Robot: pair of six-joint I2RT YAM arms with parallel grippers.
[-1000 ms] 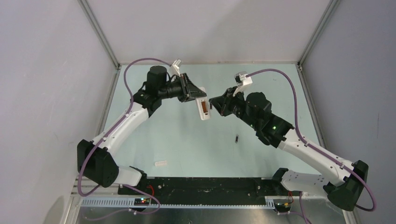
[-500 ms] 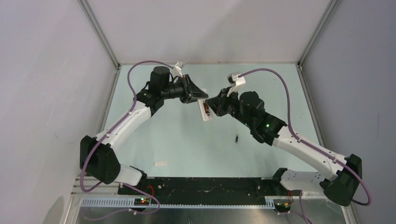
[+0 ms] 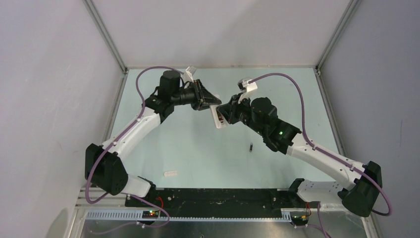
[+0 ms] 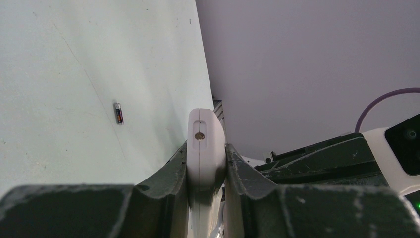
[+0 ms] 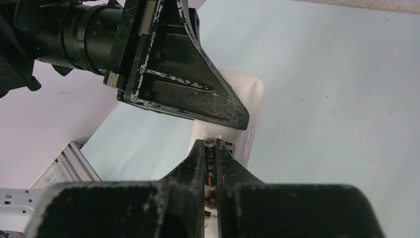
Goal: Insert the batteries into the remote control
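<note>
The remote control (image 3: 217, 119) is held over the table (image 3: 198, 153) between the left gripper (image 3: 211, 103), at its 11 o'clock, and the right gripper (image 3: 224, 114), at 3 o'clock, in whose jaws the first battery (image 5: 210, 168) is set. The second battery (image 3: 251, 147) is laid at 4 o'clock, the cover strip (image 3: 170, 173) at 7 o'clock.

Two arms (image 3: 138, 124) (image 3: 317, 153), one remote control (image 3: 217, 119), two batteries (image 3: 251, 147) (image 5: 210, 168) — and one cover strip (image 3: 170, 173).

smooth plastic remote control (image 4: 205, 141)

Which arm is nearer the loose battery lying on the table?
Right arm: its wrist sits just right of the loose battery. The left gripper clamps the remote control farther away, up-left.
</note>
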